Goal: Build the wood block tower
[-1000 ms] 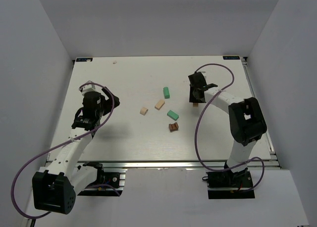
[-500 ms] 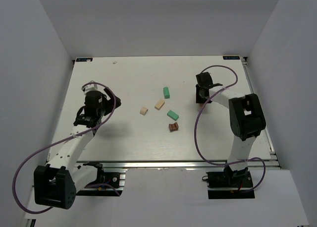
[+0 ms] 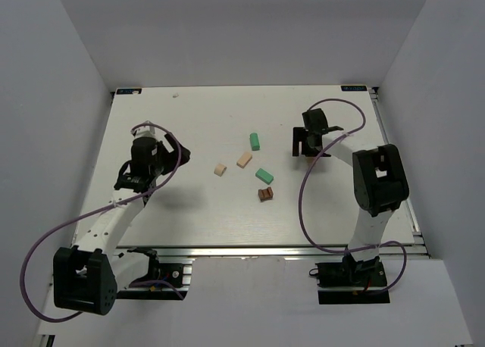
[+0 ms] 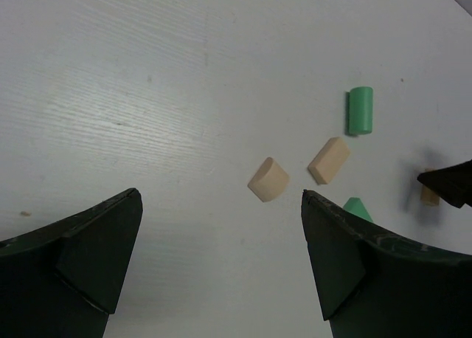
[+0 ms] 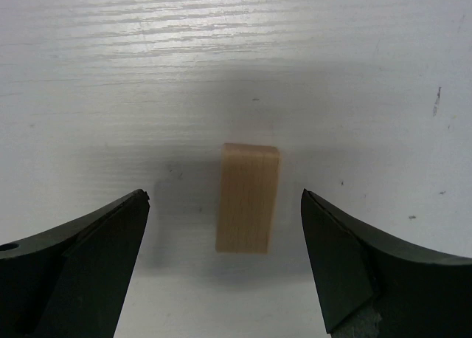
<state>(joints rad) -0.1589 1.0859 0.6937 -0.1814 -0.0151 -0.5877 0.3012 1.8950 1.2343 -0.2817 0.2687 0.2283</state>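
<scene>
While the right tool (image 5: 223, 204) hangs wide open astride a tan block (image 5: 248, 198) lying flat on the desk (image 3: 189, 211), apparently without touching it, the left tool (image 4: 220, 201) is equally wide and empty, left of five loose blocks (image 3: 244, 160) at mid-desk.

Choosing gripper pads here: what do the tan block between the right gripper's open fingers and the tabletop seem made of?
The tan block looks like bare wood: matte pale face, faint lengthwise grain, no gloss. The tabletop looks like white-painted or laminated board: fine parallel grain ridges with a soft sheen; what lies beneath cannot be told.
</scene>
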